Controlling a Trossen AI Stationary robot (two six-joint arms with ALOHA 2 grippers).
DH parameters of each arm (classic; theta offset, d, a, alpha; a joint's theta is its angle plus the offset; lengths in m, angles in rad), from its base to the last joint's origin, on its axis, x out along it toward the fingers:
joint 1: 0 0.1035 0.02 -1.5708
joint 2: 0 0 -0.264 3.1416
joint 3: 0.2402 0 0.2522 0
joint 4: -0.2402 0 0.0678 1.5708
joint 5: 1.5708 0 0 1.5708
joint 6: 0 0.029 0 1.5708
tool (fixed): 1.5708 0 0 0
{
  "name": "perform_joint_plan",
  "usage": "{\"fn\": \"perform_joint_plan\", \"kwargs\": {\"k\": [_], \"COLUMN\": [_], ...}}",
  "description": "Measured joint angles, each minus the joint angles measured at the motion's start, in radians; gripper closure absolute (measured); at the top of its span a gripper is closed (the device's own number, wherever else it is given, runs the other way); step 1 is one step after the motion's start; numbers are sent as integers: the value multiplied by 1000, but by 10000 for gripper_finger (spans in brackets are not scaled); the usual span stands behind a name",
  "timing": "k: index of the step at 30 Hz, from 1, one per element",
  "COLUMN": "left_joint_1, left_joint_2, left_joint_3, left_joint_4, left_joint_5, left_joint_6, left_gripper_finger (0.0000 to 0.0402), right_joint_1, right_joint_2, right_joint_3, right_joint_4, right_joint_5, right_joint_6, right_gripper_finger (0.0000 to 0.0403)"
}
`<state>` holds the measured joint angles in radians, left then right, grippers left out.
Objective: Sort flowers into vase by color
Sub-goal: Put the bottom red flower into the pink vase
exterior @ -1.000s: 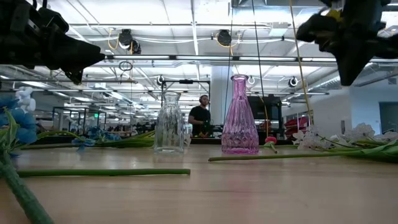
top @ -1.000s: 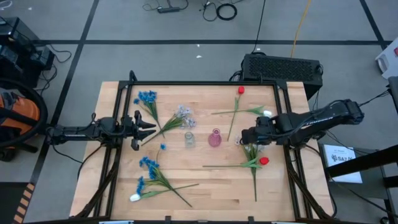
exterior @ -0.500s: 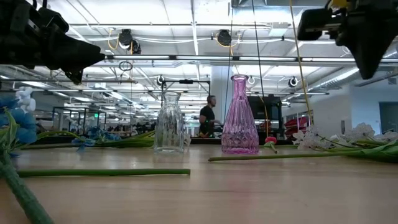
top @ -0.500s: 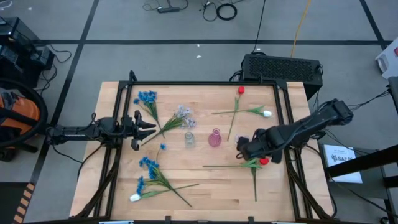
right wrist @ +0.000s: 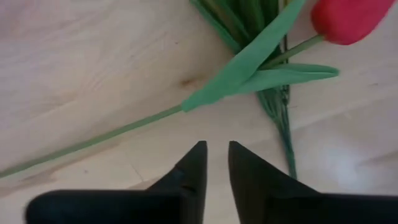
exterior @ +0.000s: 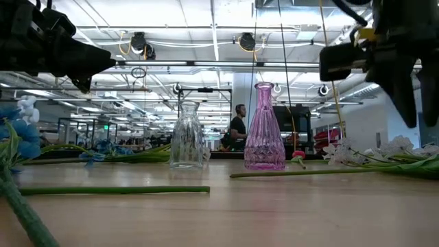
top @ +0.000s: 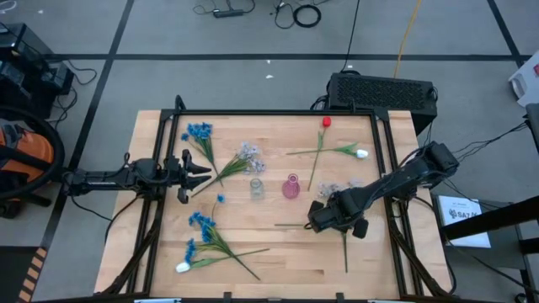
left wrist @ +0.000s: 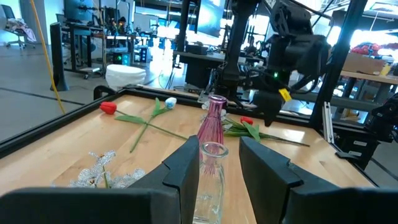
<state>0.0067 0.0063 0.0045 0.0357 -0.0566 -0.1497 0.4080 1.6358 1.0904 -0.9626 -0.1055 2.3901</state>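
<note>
My right gripper (top: 313,219) hovers above the long green stem (right wrist: 93,147) of a red tulip. Its fingers are slightly open and point down. The tulip's bud (right wrist: 348,18) and leaf (right wrist: 249,70) lie flat on the wood, and in the high view my arm hides the bud. My left gripper (top: 200,171) waits open at the table's left, level and facing the clear vase (left wrist: 211,177) and the pink vase (left wrist: 215,121). Both vases (top: 256,188) (top: 290,187) stand upright at mid-table. Blue sprays (top: 199,132) (top: 202,229), a lavender spray (top: 249,156), a second red tulip (top: 326,123) and a white tulip (top: 361,154) lie on the table.
A white bud (top: 181,268) lies by the near-left corner among the blue sprays' stems. More green stems and pale blossoms (top: 335,188) lie beside my right arm. A black frame (top: 278,112) rims the table. A person (exterior: 238,129) stands far behind the vases in the low view.
My right gripper has moved from beside the pink vase toward the table's near edge and a little to the left. It has come down over the red tulip's stem. The flowers and vases have stayed where they were.
</note>
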Motion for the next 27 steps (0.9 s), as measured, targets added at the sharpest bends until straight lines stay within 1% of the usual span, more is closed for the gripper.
{"fn": "perform_joint_plan", "kwargs": {"k": [5,9,13,16,19,22,24,27], "left_joint_1": [0,0,0,0,0,0,0,0], "left_joint_2": [0,0,0,0,0,0,0,0], "left_joint_3": [0,0,0,0,0,0,0,0], "left_joint_4": [0,0,0,0,0,0,0,0], "left_joint_5": [0,0,0,0,0,0,0,0], "left_joint_6": [0,0,0,0,0,0,0,0], "left_gripper_finger": [281,281,281,281,281,281,281,281], "right_joint_1": [-6,-20,-43,-55,-61,-63,-64,-69], "right_joint_2": [61,107,154,191,217,229,232,232], "right_joint_3": [0,0,0,0,4,4,1,1], "right_joint_4": [19,14,6,6,19,46,68,87], "right_joint_5": [-2,0,3,3,5,14,36,47], "right_joint_6": [-1,-4,-10,-15,-33,-66,-94,-130], "right_gripper_finger": [285,254,234,227,229,246,269,321]}}
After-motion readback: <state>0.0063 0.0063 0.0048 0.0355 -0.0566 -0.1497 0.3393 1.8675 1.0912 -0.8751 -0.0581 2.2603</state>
